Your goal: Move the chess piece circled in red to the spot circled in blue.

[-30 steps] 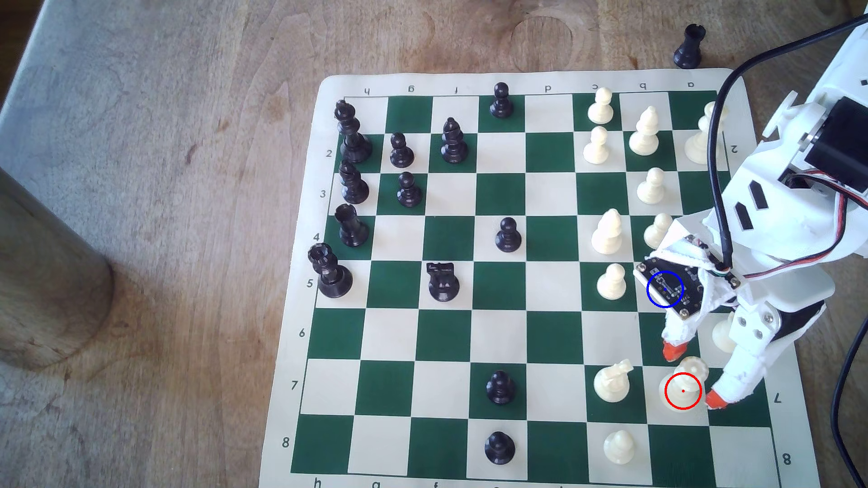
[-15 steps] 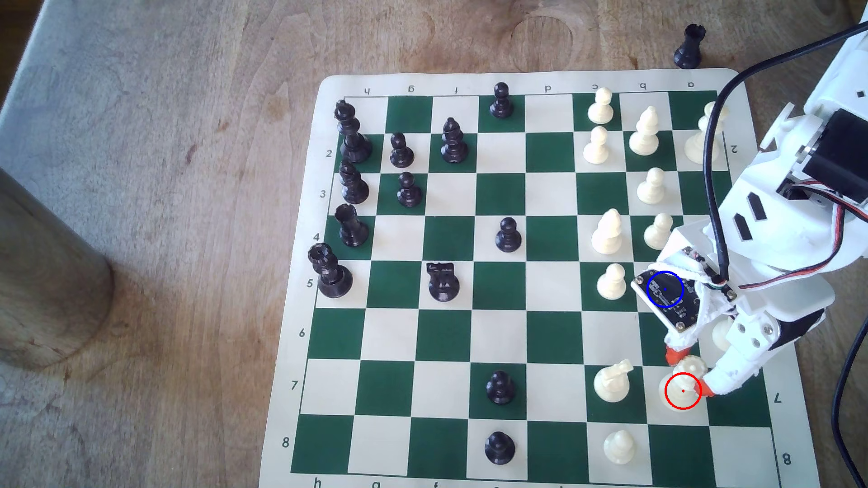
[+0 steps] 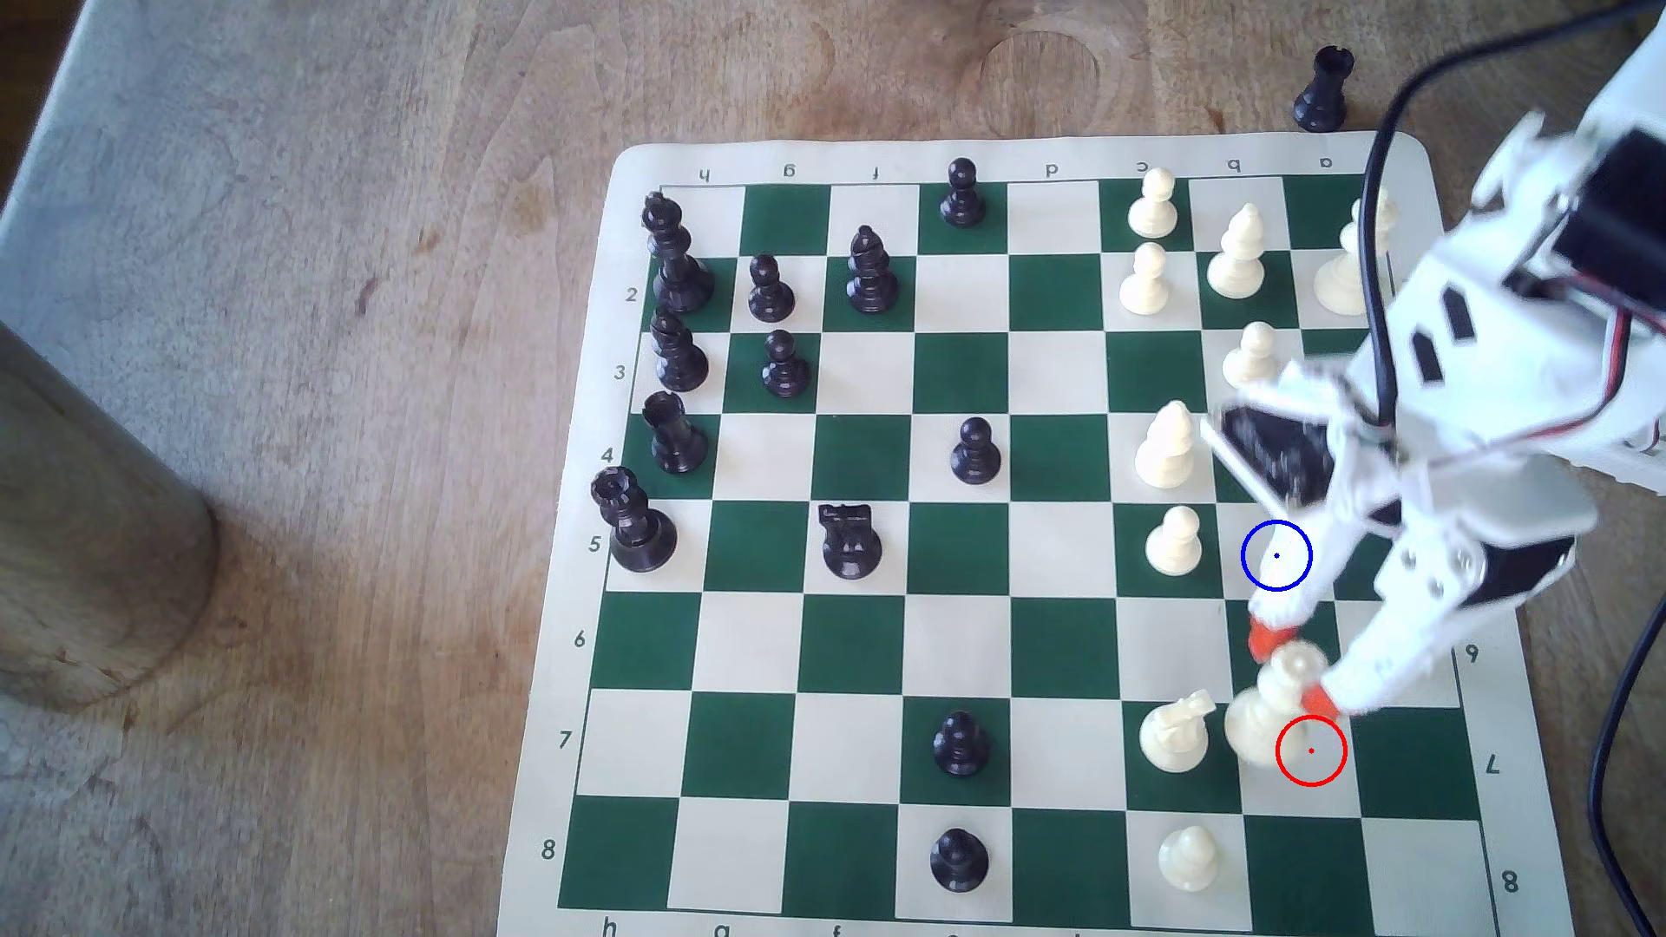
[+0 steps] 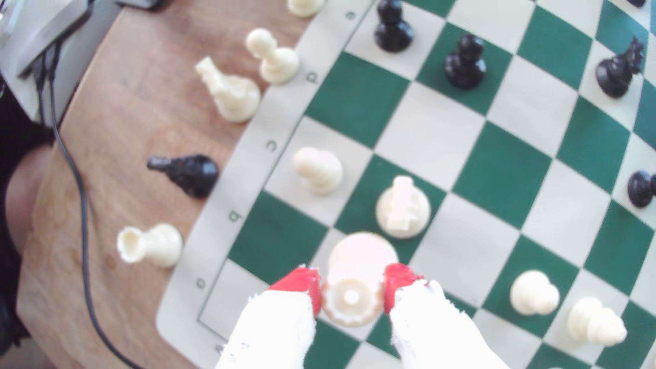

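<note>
Exterior view: arm reaches in from the view's right, angled down over the board edge, gripper [image 3: 1289, 668] closed on the queen [image 3: 1267, 707] w/ red tips either side of its crown. Queen tilts, base just beside the red ring. Spot [image 3: 1276, 556] bare, near the gripper.

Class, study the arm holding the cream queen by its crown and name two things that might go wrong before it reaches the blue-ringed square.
1. The jaws pinch the queen only at its toothed crown, and it hangs tilted, so it may slip or swing.
2. The cream knight stands right beside the queen's base; a sideways drift might knock it.
3. A cream pawn borders the blue-ringed square, leaving little room for a tilted set-down.
</note>
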You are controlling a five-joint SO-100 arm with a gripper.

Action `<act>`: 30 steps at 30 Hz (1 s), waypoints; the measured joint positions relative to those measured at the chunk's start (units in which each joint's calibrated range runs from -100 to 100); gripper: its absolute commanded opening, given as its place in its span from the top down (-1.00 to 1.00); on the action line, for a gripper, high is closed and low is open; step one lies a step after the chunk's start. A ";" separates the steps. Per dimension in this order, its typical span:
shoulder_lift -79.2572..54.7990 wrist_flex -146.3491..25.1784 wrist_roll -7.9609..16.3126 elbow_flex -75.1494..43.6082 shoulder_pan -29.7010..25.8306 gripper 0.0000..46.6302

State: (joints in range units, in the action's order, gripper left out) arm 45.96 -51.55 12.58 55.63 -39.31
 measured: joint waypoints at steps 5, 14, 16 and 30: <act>7.96 -7.81 -0.39 -2.62 0.66 0.99; 21.70 -19.60 -1.81 -0.81 7.15 0.99; 22.71 -20.40 -2.15 0.36 7.96 0.99; 17.93 -17.61 -4.00 7.68 13.05 0.99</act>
State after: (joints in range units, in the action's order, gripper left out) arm 63.89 -69.16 8.57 63.31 -26.25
